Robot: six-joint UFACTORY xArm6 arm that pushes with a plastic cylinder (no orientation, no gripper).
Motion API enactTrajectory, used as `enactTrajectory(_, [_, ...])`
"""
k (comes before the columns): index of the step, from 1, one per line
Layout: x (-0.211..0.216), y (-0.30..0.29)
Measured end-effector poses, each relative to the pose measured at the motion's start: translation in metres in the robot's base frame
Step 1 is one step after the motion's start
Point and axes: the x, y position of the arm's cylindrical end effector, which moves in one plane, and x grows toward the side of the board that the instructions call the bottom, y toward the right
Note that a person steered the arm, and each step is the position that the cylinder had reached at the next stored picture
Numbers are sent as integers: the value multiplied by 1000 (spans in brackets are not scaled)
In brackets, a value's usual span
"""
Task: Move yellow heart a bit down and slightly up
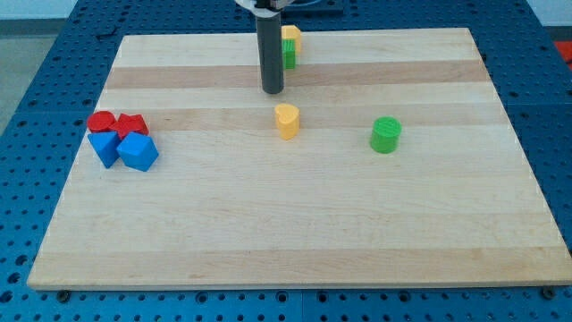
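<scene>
The worktop, a pale wooden board, is being seen lying on a blue perforated surface. The dark rod is being held upright near the view's top, a little left of centre, and my tip is being rested at the board's level, just above the yellow heart in the view and slightly to its left. A narrow strip of bare wood is being left between my tip and the heart, so the two are not touching. There is no gripper on this arm, so nothing is being gripped; only the plain rod end is being presented to the blocks.

The yellow heart is being found close to the middle of the board, in its upper half, standing alone. To the view's right of it, well apart, a green cylinder is being seen. Behind the rod, near the board's top edge, a yellow block and a green block are being partly hidden; their shapes cannot be made out.

At the view's left, four blocks are being kept in a tight cluster: two red blocks side by side at the back, and two blue blocks just in front of them, touching. Their exact shapes cannot be told.
</scene>
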Motion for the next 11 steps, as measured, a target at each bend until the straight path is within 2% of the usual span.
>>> enactTrajectory(2, [59,-1])
enactTrajectory(4, [75,-3])
enactTrajectory(6, [110,10])
enactTrajectory(7, [108,33])
enactTrajectory(9, [60,46])
enactTrajectory(11, [55,47])
